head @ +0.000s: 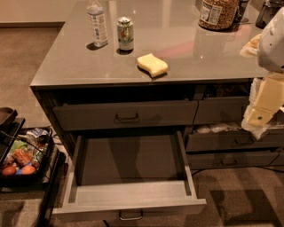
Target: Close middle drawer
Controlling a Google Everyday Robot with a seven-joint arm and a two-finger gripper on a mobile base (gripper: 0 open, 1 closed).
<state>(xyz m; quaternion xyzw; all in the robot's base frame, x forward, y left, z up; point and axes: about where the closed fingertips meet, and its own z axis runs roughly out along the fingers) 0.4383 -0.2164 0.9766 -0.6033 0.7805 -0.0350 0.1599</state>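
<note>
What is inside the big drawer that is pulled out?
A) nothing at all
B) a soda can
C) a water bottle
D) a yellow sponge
A: the middle drawer has a bare box; the sponge, soda can and water bottle all sit on the countertop, and the pincer hangs at the right, beside the narrower drawers.

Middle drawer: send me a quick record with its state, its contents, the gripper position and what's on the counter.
middle drawer: pulled far out, box looks empty
pull handle: centred on the front, near the bottom of the view
gripper: right edge of the view, in front of the narrower drawers, apart from the middle drawer
countertop: water bottle, can, yellow sponge, jar
task state: not yet closed
</note>
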